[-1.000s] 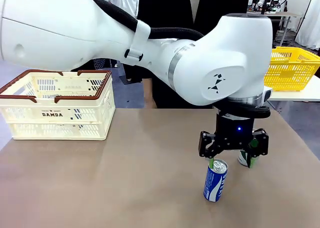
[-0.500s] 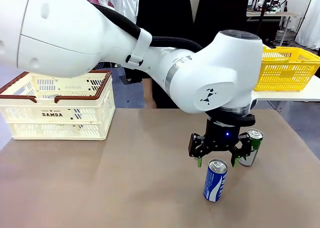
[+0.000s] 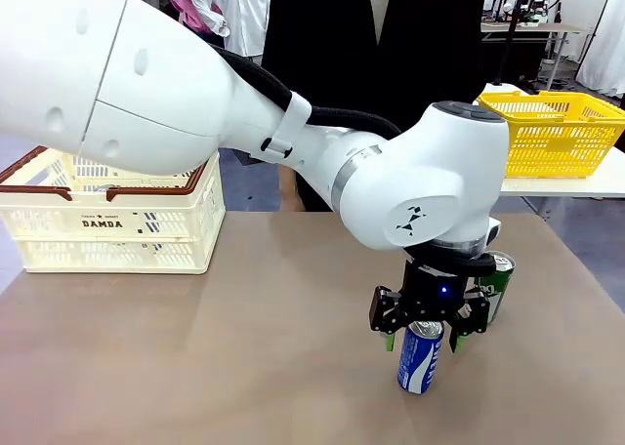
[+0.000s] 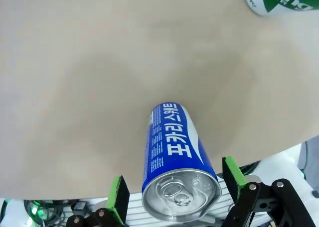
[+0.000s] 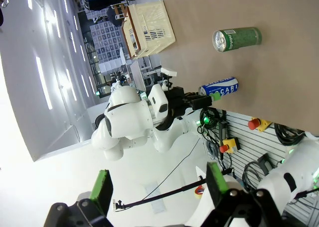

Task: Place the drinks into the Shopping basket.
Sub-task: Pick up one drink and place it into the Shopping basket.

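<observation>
Reaching across from the left side, the left arm (image 3: 420,196) hangs over the front-right part of the tabletop (image 3: 244,347), with its wrist pointing straight down. The left jaws are wide open and straddle the top of the upright blue can (image 3: 420,359). There's a green pad (image 4: 117,194) on either side with a bit of a gap, so it's not gripping the can. The green can (image 3: 499,281) stands just behind it, near the right edge. The right jaws are spread wide too, up off the tabletop and holding nothing. The Shopping basket (image 3: 107,225) sits at the far-left corner. Can't tell what's inside, since its walls hide the bottom.
</observation>
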Available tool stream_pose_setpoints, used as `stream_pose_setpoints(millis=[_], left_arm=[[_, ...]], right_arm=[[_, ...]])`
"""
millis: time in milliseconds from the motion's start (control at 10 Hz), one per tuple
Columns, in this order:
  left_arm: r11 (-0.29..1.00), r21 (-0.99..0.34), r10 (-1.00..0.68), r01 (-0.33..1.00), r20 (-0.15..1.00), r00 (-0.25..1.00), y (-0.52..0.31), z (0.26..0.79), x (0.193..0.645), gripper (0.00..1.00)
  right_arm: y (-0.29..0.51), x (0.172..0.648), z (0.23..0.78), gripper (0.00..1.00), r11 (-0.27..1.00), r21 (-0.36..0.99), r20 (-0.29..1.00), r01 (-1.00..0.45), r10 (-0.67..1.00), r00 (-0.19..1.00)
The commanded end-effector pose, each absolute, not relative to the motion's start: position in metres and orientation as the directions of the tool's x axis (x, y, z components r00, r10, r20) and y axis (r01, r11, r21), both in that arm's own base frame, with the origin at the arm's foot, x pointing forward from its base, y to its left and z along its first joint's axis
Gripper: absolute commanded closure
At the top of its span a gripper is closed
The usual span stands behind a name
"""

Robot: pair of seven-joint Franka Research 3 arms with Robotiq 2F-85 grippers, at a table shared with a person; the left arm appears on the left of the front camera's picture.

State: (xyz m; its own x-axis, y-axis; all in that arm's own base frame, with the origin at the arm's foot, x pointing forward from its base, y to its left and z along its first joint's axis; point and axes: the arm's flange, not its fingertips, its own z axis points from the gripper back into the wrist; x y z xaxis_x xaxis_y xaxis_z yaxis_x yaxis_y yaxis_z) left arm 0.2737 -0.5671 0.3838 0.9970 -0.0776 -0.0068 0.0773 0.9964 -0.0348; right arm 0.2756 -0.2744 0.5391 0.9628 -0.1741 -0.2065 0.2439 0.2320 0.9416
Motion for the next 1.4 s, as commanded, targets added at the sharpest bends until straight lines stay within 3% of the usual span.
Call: stream_pose_setpoints(millis=[0,200,300,400,1100,1300], left_arm=[[0.994,-0.046,-0.097,0.097,-0.004,0.995,-0.570,0.380,0.277,0.00],[0.992,-0.047,-0.121,0.120,-0.006,0.993,-0.571,0.375,0.278,0.00],[0.991,-0.044,-0.128,0.127,-0.008,0.992,-0.572,0.374,0.278,0.55],[0.991,-0.039,-0.127,0.127,0.009,0.992,-0.572,0.374,0.279,1.00],[0.988,0.000,-0.153,0.153,0.022,0.988,-0.573,0.378,0.281,1.00],[0.986,-0.049,-0.156,0.161,0.085,0.984,-0.541,0.438,0.289,1.00]], right_arm=[[-0.273,0.275,0.543,0.00,0.226,0.941,-0.215,0.252,-0.173,0.961],[-0.273,0.275,0.543,0.00,0.226,0.941,-0.215,0.252,-0.173,0.961],[-0.273,0.275,0.543,0.00,0.226,0.941,-0.215,0.252,-0.173,0.961],[-0.273,0.275,0.543,0.00,0.226,0.941,-0.215,0.252,-0.173,0.961],[-0.273,0.275,0.543,0.00,0.226,0.941,-0.215,0.252,-0.173,0.961],[-0.273,0.275,0.543,0.00,0.226,0.941,-0.215,0.252,-0.173,0.961]])
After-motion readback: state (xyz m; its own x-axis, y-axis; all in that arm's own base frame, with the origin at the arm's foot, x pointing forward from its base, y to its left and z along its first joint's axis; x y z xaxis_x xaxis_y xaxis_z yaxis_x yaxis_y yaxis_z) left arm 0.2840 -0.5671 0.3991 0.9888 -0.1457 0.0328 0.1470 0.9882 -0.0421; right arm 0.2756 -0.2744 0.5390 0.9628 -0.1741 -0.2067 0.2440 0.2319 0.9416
